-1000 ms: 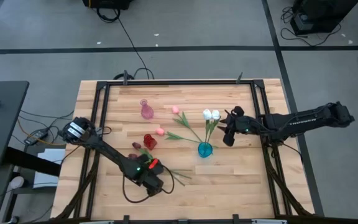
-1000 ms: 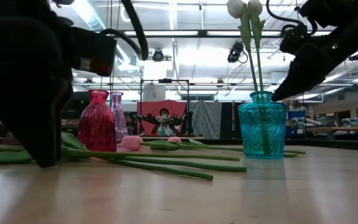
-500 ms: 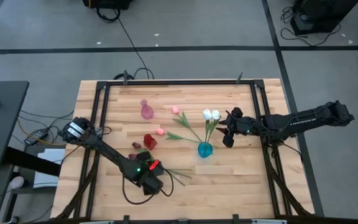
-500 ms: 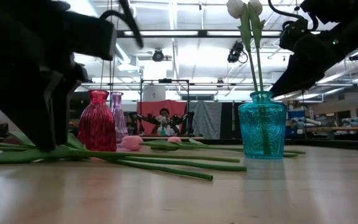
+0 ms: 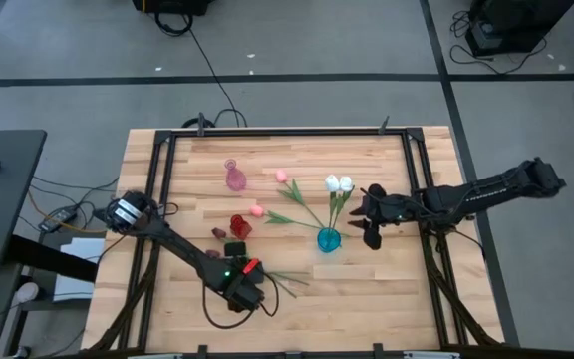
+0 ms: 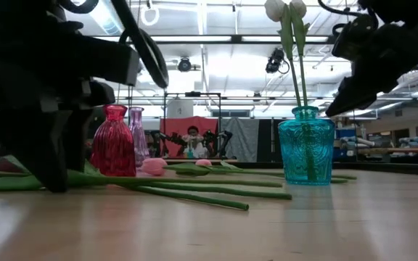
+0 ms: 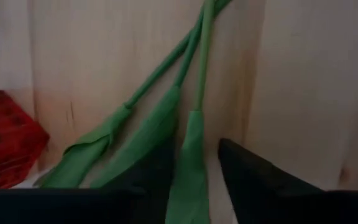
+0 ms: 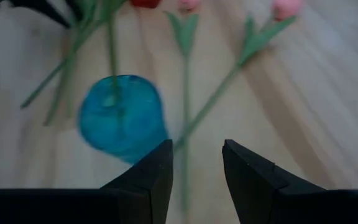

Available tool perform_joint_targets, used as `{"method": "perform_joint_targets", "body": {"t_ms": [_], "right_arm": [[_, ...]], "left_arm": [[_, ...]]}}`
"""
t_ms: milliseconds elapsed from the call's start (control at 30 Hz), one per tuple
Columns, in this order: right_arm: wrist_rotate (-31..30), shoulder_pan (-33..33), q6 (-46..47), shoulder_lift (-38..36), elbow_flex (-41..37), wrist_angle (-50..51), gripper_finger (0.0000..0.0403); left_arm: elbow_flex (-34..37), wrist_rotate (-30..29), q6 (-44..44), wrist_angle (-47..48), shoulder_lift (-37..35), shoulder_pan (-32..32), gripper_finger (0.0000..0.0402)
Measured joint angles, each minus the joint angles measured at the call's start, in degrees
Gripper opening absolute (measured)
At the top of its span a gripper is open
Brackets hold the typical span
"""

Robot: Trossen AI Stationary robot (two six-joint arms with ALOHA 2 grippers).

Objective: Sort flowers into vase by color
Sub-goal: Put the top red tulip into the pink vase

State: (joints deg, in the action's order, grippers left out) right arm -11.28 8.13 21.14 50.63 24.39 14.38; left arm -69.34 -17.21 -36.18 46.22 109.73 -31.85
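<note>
Two white tulips (image 5: pixel 339 183) stand in the blue vase (image 5: pixel 328 239). Two pink tulips (image 5: pixel 258 210) lie on the table between the vases. Dark maroon tulips (image 5: pixel 217 232) lie beside the red vase (image 5: pixel 239 226), their green stems (image 5: pixel 283 282) running toward the near edge. My left gripper (image 5: pixel 239 294) is down over those stems, open, with one leafy stem (image 7: pixel 190 149) between its fingers. My right gripper (image 5: pixel 371 227) hovers open to the right of the blue vase (image 8: pixel 122 117), holding nothing. My left gripper comes at a maroon tulip's stem (image 7: pixel 194 127) from above, one finger on each side and lying across it. The stem lies flat on the table. I cannot tell whether either finger touches it.
A pink vase (image 5: pixel 234 178) stands toward the far left of the table. A black frame (image 5: pixel 287 131) runs along the far edge and both sides. Bare wood lies near the front right (image 5: pixel 377 299).
The left gripper stayed low over the stems near the red vase, shifting and turning a little. The right gripper drew back from the white tulips' stems toward the near edge. The flowers have stayed where they were.
</note>
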Motion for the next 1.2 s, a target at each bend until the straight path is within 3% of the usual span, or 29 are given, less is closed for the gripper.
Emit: {"method": "perform_joint_targets", "body": {"t_ms": [233,400,533,633,800,1000,1200], "right_arm": [[0.6,5.2,5.0,0.0,5.0,7.6,0.015],[-0.5,8.2,7.2,0.0,11.0,15.0,0.015],[5.2,11.3,4.1,0.0,14.2,11.7,0.015],[6.1,14.3,2.8,1.0,16.0,8.4,0.015],[1.1,18.1,2.3,8.1,20.3,9.5,0.015],[-3.3,19.3,-1.7,17.5,26.1,9.7,0.015],[-10.2,19.6,-6.6,21.2,27.4,7.8,0.015]], "left_arm": [[-1.6,0.2,0.0,2.9,-0.2,0.1,0.0016],[-7.3,0.4,-1.5,10.3,-0.2,0.0,0.0028],[-14.2,-0.1,-1.4,17.5,-0.2,0.0,0.0032],[-19.4,-0.6,-0.3,23.0,-0.2,0.4,0.0027],[-25.1,-1.0,3.9,28.3,-0.3,2.4,0.0023],[-25.4,-3.1,12.6,28.4,-0.3,6.2,0.0022],[-25.4,-8.2,19.3,26.4,-0.4,7.5,0.0021]]}}
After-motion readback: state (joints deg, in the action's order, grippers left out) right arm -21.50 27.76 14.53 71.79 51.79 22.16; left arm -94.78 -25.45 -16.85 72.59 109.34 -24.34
